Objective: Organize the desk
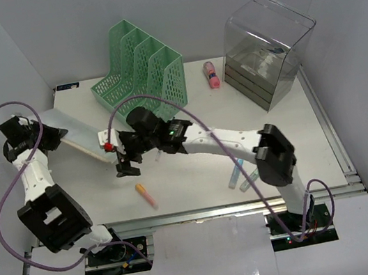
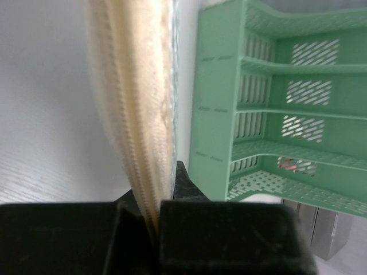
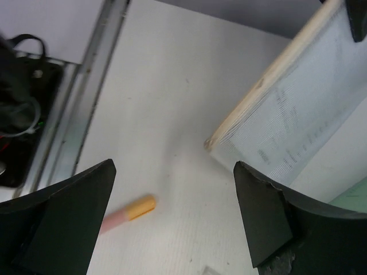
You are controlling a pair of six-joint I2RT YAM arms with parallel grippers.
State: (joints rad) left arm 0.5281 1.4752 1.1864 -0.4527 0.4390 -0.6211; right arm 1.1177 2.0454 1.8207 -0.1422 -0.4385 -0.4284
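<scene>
Above the counter (image 1: pixel 198 177), left jaws pinch a thin book (image 1: pixel 77 138) edge-on, probably light and floppy; right jaws spread.

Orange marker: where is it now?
Top view: the orange marker lies on the desk, left of centre, near the front rail, below the right gripper.

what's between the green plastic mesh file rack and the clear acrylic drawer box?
One small pink marker, lying on the white desk; the rest of that stretch is bare. It shows in the top view.
</scene>
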